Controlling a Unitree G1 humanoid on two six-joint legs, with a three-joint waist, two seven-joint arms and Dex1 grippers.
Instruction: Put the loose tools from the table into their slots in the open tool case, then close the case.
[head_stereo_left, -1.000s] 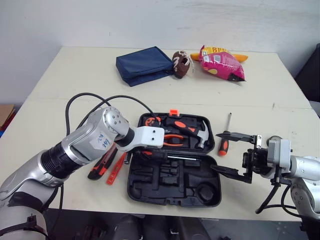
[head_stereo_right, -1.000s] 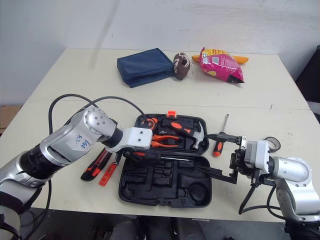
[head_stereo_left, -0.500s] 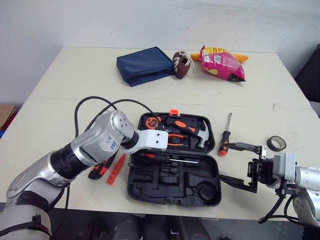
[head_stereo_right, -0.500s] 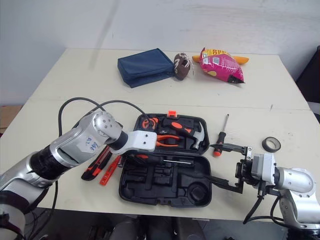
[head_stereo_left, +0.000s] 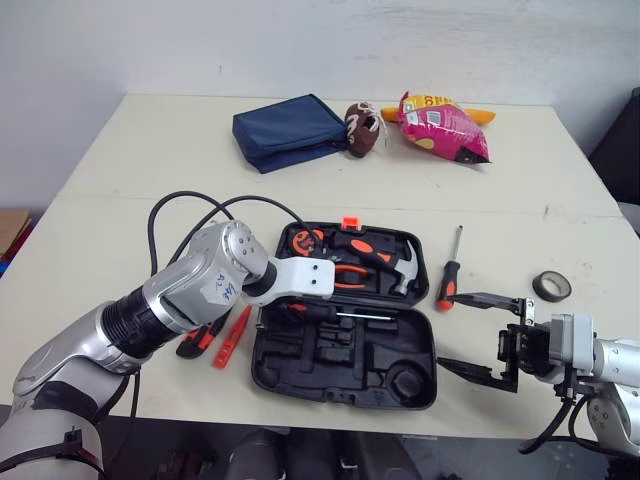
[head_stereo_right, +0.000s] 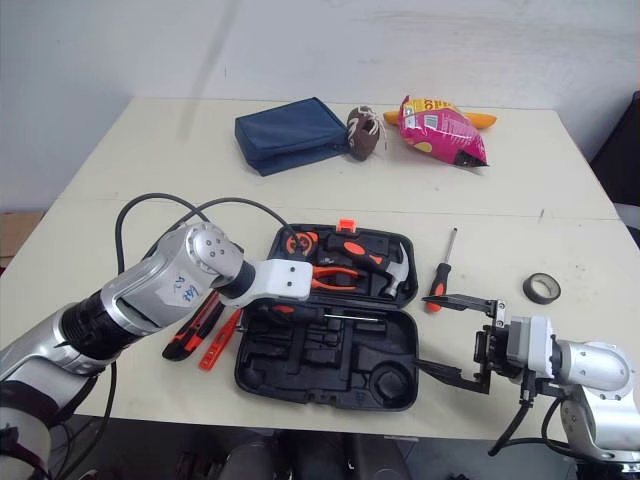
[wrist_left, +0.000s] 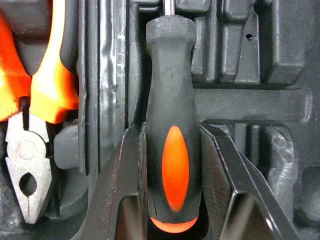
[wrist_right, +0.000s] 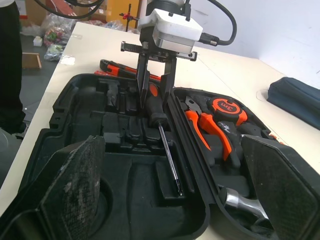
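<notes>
The tool case (head_stereo_left: 340, 388) is black, the screwdriver (wrist_left: 170, 100) black and orange, the pouch (head_stereo_left: 288, 130) navy.

A pale cream table (head_stereo_left: 120, 190) stands against a plain white wall (head_stereo_left: 300, 45) at 12 o'clock, with a brown cardboard box (head_stereo_left: 10, 228) beside it at 9 o'clock.

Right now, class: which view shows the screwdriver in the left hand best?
Left wrist view: the screwdriver handle is close-up, clamped by the left hand. Right wrist view shows it whole, farther off; eye views show its shaft.
</notes>
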